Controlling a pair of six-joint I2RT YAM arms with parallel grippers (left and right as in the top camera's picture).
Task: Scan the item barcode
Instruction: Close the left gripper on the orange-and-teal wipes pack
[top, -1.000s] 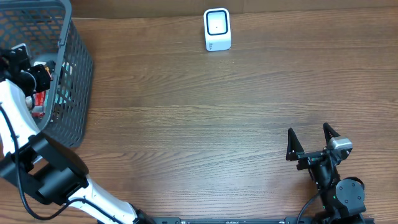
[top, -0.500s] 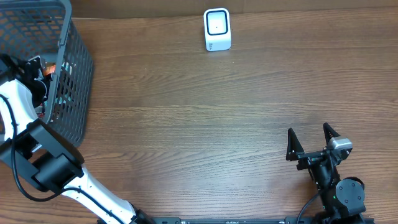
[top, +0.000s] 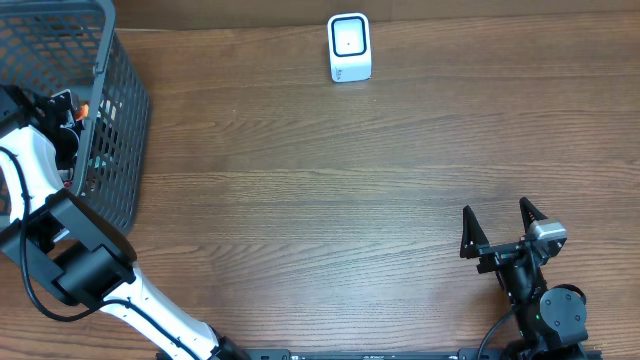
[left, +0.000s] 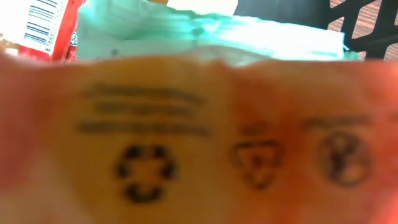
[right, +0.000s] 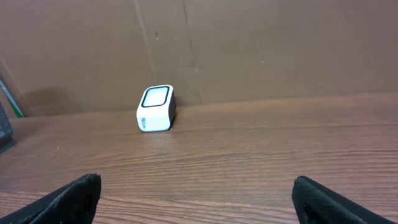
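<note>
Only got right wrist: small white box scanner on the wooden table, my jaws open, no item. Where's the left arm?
Observer: The left gripper is down inside the black wire mesh basket at the table's far left.
Operator: Holding anything?
Observer: Cannot tell. The left wrist view is filled by a blurred orange packet with recycling symbols, right up against the lens.
Operator: Any barcode visible?
Observer: Yes, on a red packet behind the orange one, next to a pale green wrapper.
</note>
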